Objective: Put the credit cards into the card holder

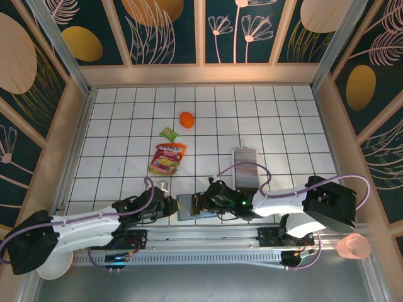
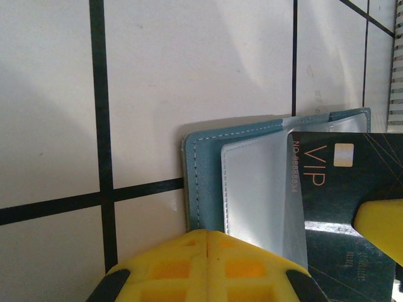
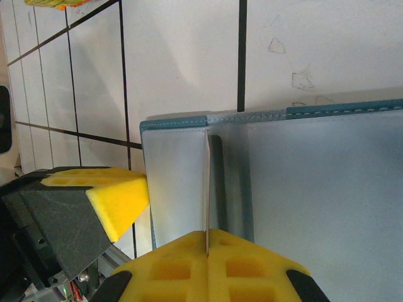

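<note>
Matt stitched leather-like card holder (image 2: 203, 182), glossy clear plastic sleeve (image 2: 258, 189), matt dark credit card (image 2: 334, 195), smooth glossy tabletop (image 2: 189, 69).

1. The card holder (image 2: 204, 170) lies open on the white gridded table (image 2: 189, 63), teal border stitched, with a clear pocket (image 2: 258, 189) inside it.
2. A dark VIP card (image 2: 334, 189) (gold lettering, small chip) overlaps the pocket's right side.
3. The left gripper (image 2: 208, 251) sits at the bottom edge, its yellow pads pressed together along a seam and covering the holder's near edge.
4. The right gripper (image 2: 383, 221) enters from the right, one yellow pad on the card's face.
5. A ribbed sliver of credit cards (image 2: 397, 82) shows at the upper right edge
</note>
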Tool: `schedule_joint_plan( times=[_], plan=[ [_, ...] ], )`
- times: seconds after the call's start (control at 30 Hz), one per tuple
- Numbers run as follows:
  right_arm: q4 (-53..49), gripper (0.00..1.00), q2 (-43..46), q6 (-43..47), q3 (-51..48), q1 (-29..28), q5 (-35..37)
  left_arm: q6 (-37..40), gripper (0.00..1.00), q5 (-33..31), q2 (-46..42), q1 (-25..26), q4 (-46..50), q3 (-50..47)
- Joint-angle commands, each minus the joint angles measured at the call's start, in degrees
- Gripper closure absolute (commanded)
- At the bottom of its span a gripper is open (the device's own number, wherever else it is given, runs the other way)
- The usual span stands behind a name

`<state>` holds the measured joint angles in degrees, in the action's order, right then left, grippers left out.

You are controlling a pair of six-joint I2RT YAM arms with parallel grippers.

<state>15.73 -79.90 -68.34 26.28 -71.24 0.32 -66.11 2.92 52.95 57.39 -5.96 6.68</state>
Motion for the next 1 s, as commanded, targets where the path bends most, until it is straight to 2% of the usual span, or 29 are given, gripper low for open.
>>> schedule_joint_plan(
  times=[0.0, 0.33, 0.6, 0.97],
  plan=[
    [-3.39, 1.0, 1.04, -0.66, -0.18, -0.59, -1.37, -0.08, 1.0, -0.46, 0.75, 0.28, 0.59, -0.96],
    [-2.9, 1.0, 1.55, 0.22, -0.03, -0.49, -2.2, 0.09, 1.0, -0.63, 0.76, 0.27, 0.59, -1.14],
    [1.48, 1.0, -1.04, 0.14, -0.29, -0.53, -4.71, -0.01, 1.0, -0.63, 0.7, 0.31, 0.84, -1.4],
    [6.33, 1.0, -1.09, -1.99, -2.43, -0.65, -2.69, -0.03, 1.0, -1.05, 0.67, 0.27, 1.3, -1.46]
  ],
)
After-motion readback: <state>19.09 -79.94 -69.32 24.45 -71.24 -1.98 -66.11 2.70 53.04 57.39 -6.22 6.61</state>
